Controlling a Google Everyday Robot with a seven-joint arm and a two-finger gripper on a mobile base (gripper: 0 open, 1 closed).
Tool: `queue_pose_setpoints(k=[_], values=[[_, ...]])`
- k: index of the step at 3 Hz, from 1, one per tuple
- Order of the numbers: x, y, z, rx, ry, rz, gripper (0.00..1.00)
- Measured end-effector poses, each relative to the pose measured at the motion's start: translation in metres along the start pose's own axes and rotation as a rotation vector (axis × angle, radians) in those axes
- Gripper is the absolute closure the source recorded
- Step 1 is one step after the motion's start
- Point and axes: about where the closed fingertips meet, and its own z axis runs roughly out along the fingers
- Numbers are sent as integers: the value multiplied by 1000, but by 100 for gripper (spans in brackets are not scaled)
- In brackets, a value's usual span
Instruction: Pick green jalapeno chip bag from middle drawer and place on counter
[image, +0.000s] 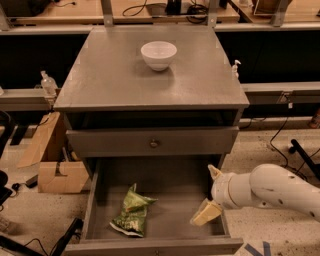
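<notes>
The green jalapeno chip bag (131, 210) lies wrinkled on the floor of the open middle drawer (170, 192), at its front left. My gripper (209, 194), on a white arm reaching in from the right, sits over the drawer's right side. Its two cream fingers are spread apart and hold nothing. It is about a bag's length to the right of the bag. The counter (115, 75) is the grey top of the cabinet, above the drawers.
A white bowl (158, 54) stands at the back middle of the counter. The shut upper drawer front with a small knob (154, 143) overhangs the open drawer's back. Cardboard boxes (55, 172) stand on the floor to the left, cables to the right.
</notes>
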Motion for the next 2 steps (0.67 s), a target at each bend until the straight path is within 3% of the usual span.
queue_pose_setpoints(k=[1,2], values=[[-3,1,8,-14,-3,-9,0],[-13,10,61,-59,-31,-33,0]])
